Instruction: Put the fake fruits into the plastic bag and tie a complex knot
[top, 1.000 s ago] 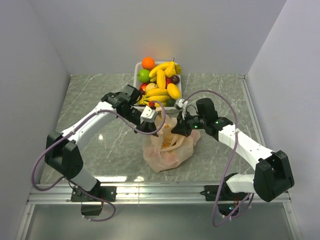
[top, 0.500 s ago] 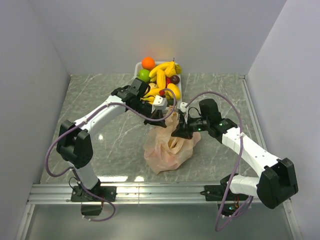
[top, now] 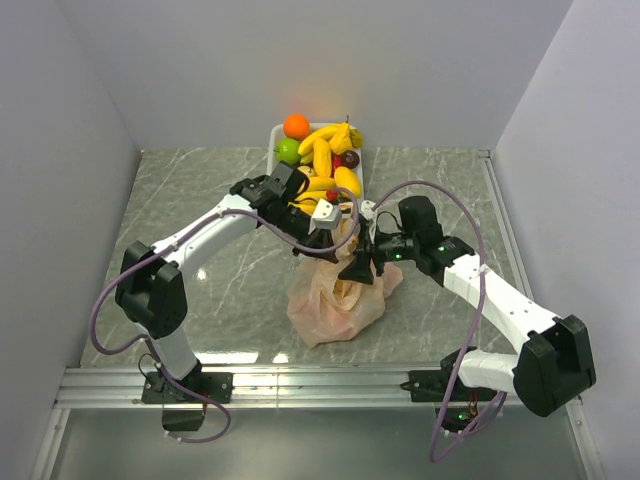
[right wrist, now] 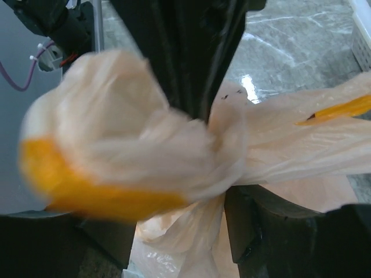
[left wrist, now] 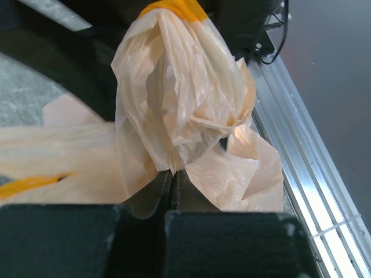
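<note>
Peach-orange translucent plastic bag lies crumpled mid-way across the grey marble table, just near of the white rectangular tray at the far wall that is heaped with glossy fake fruits, while the left gripper and right gripper meet over the bag's top. At the left wrist, the left gripper is clamped together on a bunched, orange-edged fold of the bag. At the right wrist, the right gripper stands apart, with blurred bunched plastic hanging between its jaws.
</note>
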Robot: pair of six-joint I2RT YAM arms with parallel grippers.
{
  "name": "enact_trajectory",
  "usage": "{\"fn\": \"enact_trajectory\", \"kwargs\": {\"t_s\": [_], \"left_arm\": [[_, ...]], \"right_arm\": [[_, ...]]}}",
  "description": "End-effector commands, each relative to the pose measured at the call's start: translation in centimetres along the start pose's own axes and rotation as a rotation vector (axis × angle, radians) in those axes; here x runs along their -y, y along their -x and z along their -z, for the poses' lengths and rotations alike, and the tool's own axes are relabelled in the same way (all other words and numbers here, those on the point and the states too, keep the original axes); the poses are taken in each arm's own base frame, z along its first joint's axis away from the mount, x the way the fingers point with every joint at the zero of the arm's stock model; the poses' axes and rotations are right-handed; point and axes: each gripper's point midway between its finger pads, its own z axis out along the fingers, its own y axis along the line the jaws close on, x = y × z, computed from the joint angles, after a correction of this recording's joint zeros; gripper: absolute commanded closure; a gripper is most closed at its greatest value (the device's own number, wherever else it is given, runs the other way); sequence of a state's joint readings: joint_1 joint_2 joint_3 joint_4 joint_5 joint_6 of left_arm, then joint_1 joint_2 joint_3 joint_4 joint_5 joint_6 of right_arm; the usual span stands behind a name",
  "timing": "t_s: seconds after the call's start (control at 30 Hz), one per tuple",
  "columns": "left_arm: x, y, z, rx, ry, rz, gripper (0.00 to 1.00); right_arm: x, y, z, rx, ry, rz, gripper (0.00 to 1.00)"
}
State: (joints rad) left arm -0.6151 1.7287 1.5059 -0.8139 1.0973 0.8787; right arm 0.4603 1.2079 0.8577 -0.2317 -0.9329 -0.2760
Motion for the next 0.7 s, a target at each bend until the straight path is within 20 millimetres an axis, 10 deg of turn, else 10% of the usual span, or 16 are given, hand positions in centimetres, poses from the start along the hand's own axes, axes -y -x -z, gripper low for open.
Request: {"fn": "enact_trajectory", "kwargs": {"t_s": [0.0, 0.33, 0.67], "left_arm": [[1.3, 2.5, 0.4, 0.03, -0.021, -0.095, 0.99], [0.4, 2.5, 0.6, 0.004, 0.056, -0.052, 0.89], [-3.4, 4.0, 10.5, 0.105, 0.34, 0.071, 0.53]], "right_arm": [[0.2, 2.3, -0.1, 0.06, 0.007, 0.029, 0.39], [0.3, 1.7, -0.3, 0.049, 0.025, 0.052, 0.98], [-0.6, 1.5, 0.5, 0.059, 0.07, 0.154, 1.0]]}}
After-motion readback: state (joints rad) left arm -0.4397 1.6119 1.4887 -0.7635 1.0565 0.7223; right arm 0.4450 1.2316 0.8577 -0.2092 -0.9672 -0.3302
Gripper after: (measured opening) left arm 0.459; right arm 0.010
